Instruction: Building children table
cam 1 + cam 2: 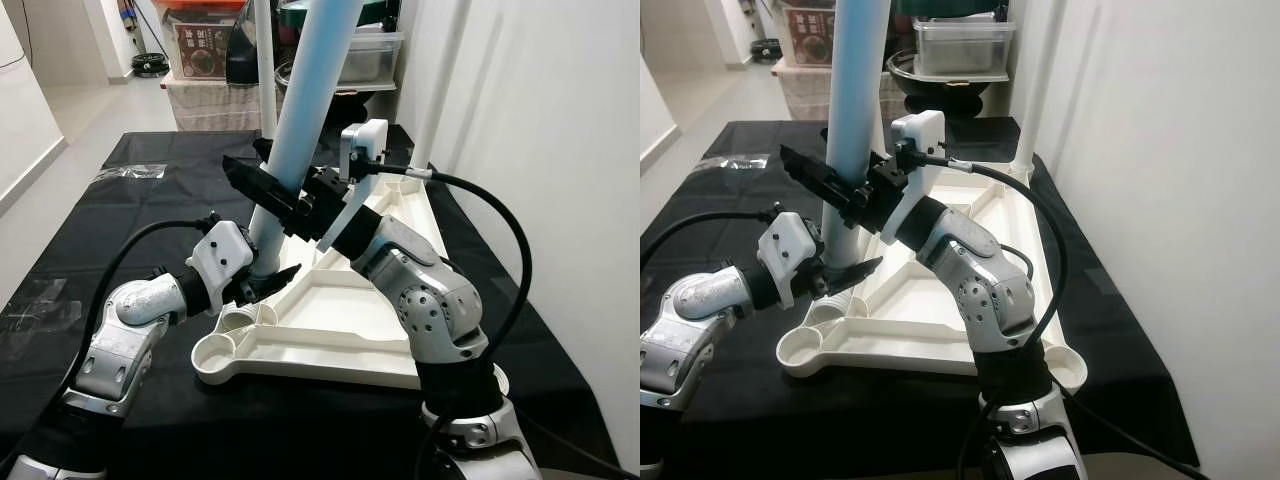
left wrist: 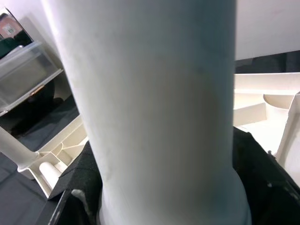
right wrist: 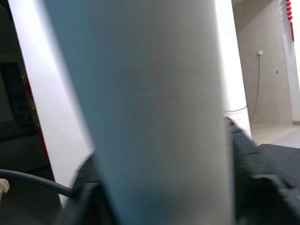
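Note:
A white tabletop (image 1: 330, 310) lies upside down on a black cloth. A light blue leg (image 1: 305, 110) is held tilted above the socket near its front left corner. My left gripper (image 1: 265, 280) is shut on the leg's base just above the socket; the leg (image 2: 159, 108) sits between its black pads. My right gripper (image 1: 268, 190) is shut on the same leg higher up, its arm reaching across the tabletop. In the right wrist view the leg (image 3: 154, 108) is close up and blurred. A white leg (image 1: 1032, 90) stands in the far right corner and another white leg (image 1: 265, 70) behind the blue one.
The black cloth (image 1: 150, 210) covers the work table, with a clear plastic wrapper (image 1: 130, 172) at its far left. Storage boxes and a clear bin (image 1: 370, 55) stand behind the table. A white wall (image 1: 540, 150) runs close along the right side.

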You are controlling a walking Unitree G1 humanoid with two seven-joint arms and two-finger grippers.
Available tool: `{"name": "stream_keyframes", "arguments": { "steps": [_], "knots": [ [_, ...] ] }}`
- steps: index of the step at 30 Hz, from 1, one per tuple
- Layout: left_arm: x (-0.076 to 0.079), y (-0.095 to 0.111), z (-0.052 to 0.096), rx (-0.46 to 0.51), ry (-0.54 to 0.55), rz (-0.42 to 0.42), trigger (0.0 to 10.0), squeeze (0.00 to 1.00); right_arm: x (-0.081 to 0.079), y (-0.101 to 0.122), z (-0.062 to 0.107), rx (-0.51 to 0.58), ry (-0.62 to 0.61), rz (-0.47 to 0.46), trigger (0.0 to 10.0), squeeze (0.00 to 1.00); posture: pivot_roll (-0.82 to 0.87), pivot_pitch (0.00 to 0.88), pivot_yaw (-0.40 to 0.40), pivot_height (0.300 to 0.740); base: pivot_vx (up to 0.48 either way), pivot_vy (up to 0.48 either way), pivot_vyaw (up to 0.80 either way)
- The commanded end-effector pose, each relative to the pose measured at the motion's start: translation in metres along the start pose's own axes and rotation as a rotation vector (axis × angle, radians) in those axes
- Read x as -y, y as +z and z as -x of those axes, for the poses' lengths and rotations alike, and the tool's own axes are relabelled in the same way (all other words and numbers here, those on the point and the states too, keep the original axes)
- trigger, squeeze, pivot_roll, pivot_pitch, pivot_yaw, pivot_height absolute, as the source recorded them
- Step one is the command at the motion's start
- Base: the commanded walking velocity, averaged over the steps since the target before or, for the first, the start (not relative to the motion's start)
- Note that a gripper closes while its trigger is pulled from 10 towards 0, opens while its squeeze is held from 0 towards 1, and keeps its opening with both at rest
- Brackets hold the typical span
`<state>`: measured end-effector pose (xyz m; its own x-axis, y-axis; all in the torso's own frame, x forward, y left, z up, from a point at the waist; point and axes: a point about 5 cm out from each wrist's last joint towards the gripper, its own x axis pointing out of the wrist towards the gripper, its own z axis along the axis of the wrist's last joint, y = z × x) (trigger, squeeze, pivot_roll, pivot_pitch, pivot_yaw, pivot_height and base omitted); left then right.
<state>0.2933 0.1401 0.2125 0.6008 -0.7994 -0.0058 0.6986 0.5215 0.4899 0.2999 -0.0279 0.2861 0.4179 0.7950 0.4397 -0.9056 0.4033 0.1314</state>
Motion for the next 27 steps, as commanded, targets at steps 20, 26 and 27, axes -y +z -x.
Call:
{"name": "stream_keyframes", "arguments": {
  "steps": [20, 26, 27],
  "knots": [
    [0.004, 0.005, 0.002, 0.040, -0.094, -0.016, 10.0, 1.00, 0.013, 0.008, 0.003, 0.033, -0.116, 0.010, 0.0, 0.00, 0.02, 0.000, -0.044, 0.740, 0.000, 0.000, 0.00],
    [-0.005, 0.010, 0.004, 0.036, -0.010, -0.061, 10.0, 1.00, 0.037, 0.016, 0.009, 0.011, -0.228, 0.130, 0.0, 0.00, 0.02, 0.000, -0.048, 0.740, 0.000, 0.000, 0.00],
    [-0.009, 0.012, 0.006, 0.039, 0.047, -0.089, 10.0, 1.00, 0.052, 0.021, 0.015, -0.013, -0.302, 0.192, 0.0, 0.00, 0.03, 0.000, -0.051, 0.740, 0.000, 0.000, 0.00]
  ]
}}
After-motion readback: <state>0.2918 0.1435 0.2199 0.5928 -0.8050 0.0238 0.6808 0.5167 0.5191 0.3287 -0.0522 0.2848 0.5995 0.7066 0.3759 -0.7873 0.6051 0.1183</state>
